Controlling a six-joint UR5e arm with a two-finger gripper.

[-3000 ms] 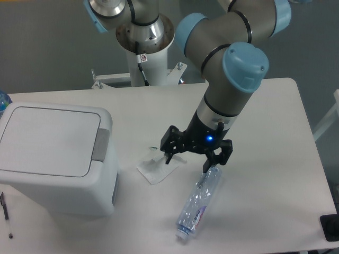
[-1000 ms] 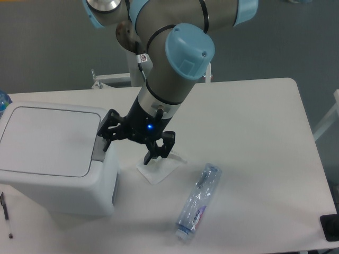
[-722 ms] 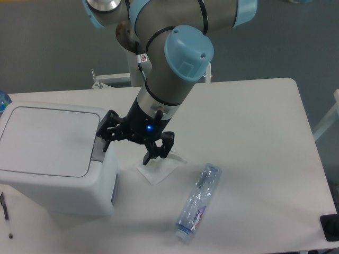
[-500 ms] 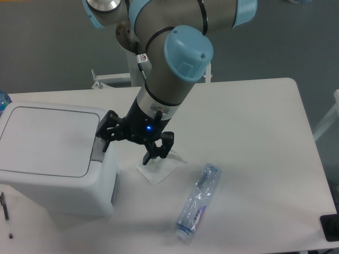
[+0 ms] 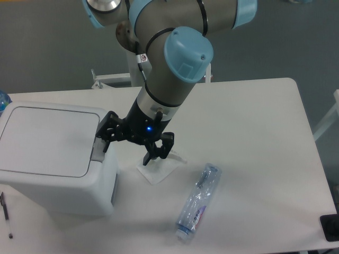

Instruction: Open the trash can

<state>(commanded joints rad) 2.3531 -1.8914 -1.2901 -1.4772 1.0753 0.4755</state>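
The trash can [image 5: 50, 159], a boxy white plastic bin with rounded corners and a smooth flat lid lying shut, sits at the left end of the white table [image 5: 254, 143]. The black gripper [image 5: 128, 147] hangs at its right edge, jaws spread wide and holding nothing: one finger [image 5: 106, 142] sits at the grey push-button tab [image 5: 99, 145], the other over a crumpled clear wrapper [image 5: 158, 168]. A crushed transparent plastic bottle [image 5: 198, 202] lies on its side nearby.
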